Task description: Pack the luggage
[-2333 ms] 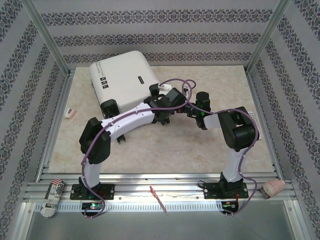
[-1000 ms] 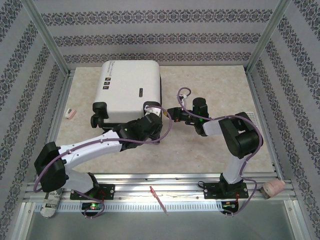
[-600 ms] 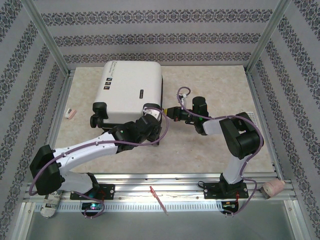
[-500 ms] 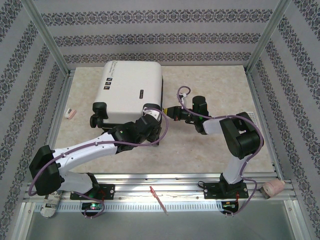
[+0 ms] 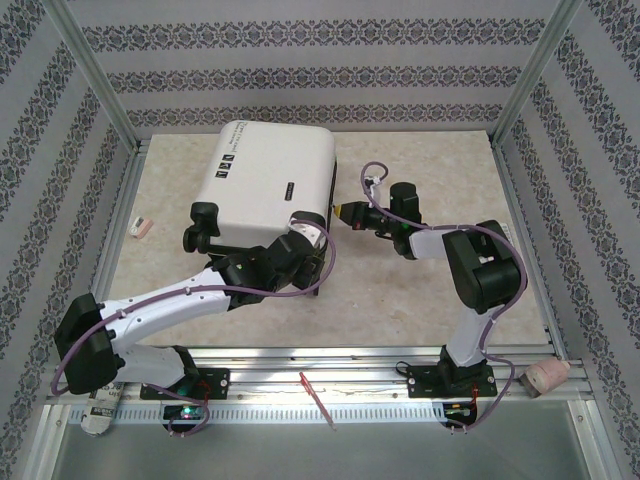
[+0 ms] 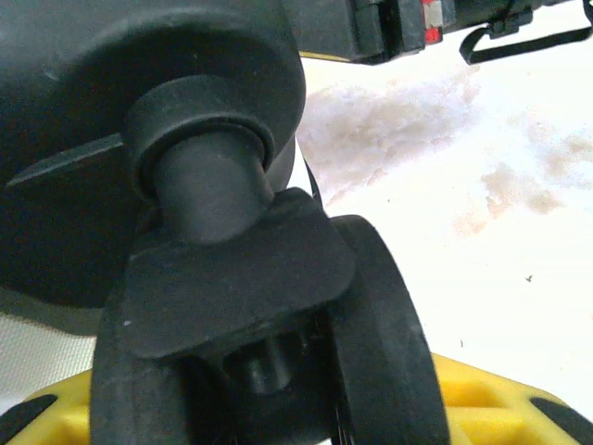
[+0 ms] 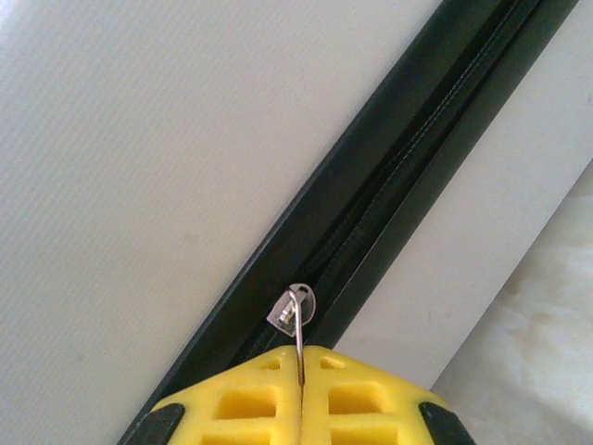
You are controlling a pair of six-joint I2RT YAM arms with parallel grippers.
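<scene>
The luggage (image 5: pixel 268 175) has swung since a second ago, its far end now turned toward the right, and both arms have followed it. It lies closed on the surface (image 5: pixel 430 160), left of centre toward the far side. The left claw (image 5: pixel 308 240) sits at the case's near right corner with a black caster wheel (image 6: pixel 278 352) held between its yellow fingers, clamped on it as far as the wrist view shows. The right claw (image 5: pixel 343 211) is just beside the case's right edge, its pads pressed together on the small metal zipper pull (image 7: pixel 295 320) in the dark seam. The step in hand looks like zipping the case. Next, the pull needs drawing steadily along the seam without slipping, while the left claw braces the case against turning further.
</scene>
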